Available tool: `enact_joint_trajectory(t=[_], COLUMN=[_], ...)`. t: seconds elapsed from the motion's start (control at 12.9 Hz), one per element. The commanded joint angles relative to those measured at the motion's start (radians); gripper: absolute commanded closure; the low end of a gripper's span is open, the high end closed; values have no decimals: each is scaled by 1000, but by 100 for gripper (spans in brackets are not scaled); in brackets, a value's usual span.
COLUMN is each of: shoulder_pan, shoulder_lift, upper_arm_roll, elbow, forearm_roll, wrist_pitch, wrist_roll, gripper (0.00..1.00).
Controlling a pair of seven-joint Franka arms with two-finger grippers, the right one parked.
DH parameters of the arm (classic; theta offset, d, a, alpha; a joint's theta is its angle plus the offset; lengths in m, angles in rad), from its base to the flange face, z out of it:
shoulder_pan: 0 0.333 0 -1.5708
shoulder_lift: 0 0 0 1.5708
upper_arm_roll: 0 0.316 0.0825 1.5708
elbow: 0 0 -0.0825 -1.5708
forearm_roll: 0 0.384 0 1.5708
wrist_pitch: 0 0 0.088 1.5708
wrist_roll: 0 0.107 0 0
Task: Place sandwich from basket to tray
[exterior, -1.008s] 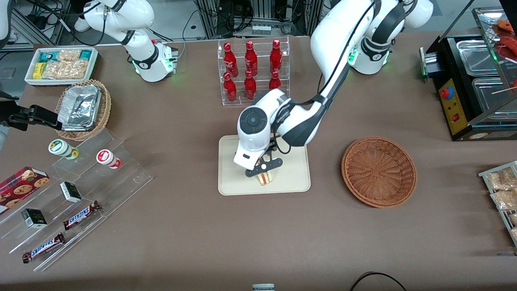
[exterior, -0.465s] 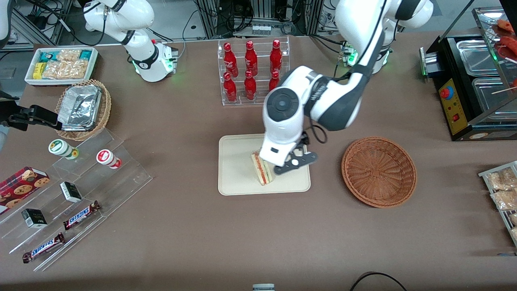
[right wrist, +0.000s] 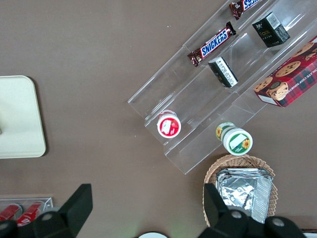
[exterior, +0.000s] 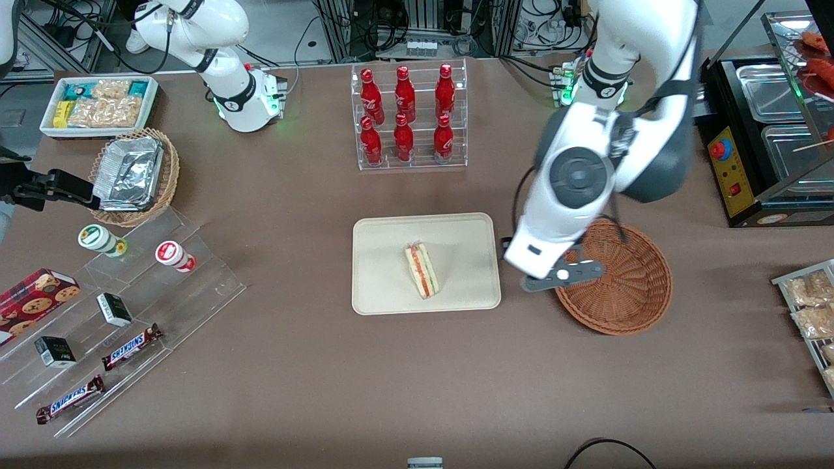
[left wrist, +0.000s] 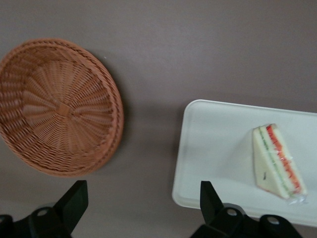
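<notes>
Pincer [exterior: 561,275] withdrew; sandwich [exterior: 422,270] lies on tray [exterior: 384,241].

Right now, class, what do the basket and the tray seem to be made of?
Basket: woven wicker or rattan, reddish-brown, its strands radiating from the centre. Tray: probably moulded plastic, smooth matte cream with rounded corners. The open hand hangs over the basket's rim.

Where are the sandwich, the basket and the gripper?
sandwich [exterior: 421,270], front view, its layered edge.
basket [exterior: 625,286], front view, its woven inside.
gripper [left wrist: 141,208], left wrist view, open, above the table between basket and tray.
</notes>
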Motion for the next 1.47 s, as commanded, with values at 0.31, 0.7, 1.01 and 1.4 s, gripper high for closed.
enact_joint_trajectory(t=[0.31, 0.7, 1.01, 1.4], shoulder_pan=[-18, 151, 394, 717], shoulder_lift=[-172, -241, -281, -321], upper_arm_roll=[205, 87, -134, -431], elbow=[-73, -70, -76, -81], forearm_roll=[-37, -49, -44, 18], wrist_pitch=[-167, -227, -230, -256], wrist_roll=[566, 599, 603, 603], gripper=[0, 0, 0, 0])
